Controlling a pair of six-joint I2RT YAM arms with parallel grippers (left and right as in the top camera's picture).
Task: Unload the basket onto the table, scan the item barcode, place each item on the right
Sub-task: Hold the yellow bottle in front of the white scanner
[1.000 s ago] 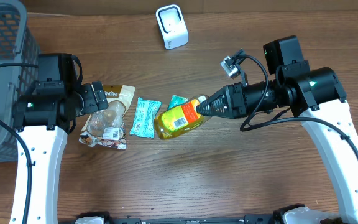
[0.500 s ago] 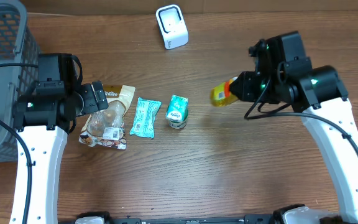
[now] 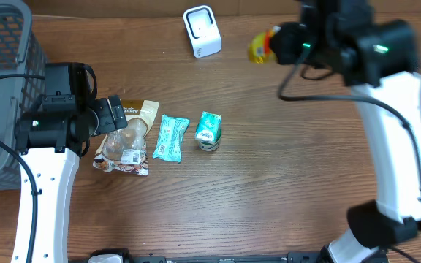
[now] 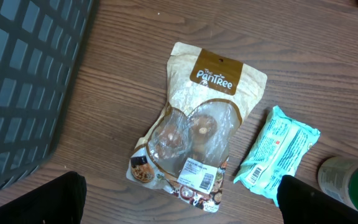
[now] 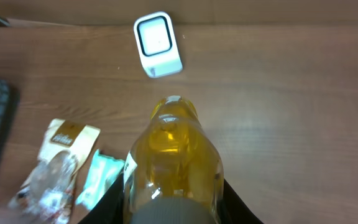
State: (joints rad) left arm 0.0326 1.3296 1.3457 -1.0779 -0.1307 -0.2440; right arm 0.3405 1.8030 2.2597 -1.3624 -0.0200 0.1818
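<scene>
Yellow bottle (image 3: 258,46): clamped in R gripper (image 3: 275,44), L gripper (image 3: 112,117) wide open, empty; rec. turning barcode squarely to scanner (image 3: 202,31) nr tabletop's rear edge.

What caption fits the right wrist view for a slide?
Right gripper holds a yellow bottle above the table, aimed toward the white scanner; snack pouch and teal packet at left.

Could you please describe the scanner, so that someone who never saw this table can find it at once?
Start at the grey basket at the left of the table, then follow the far edge rightward. The scanner stands there, beyond the teal packet. It is the only white, boxy thing, with a dark-rimmed square face.
</scene>
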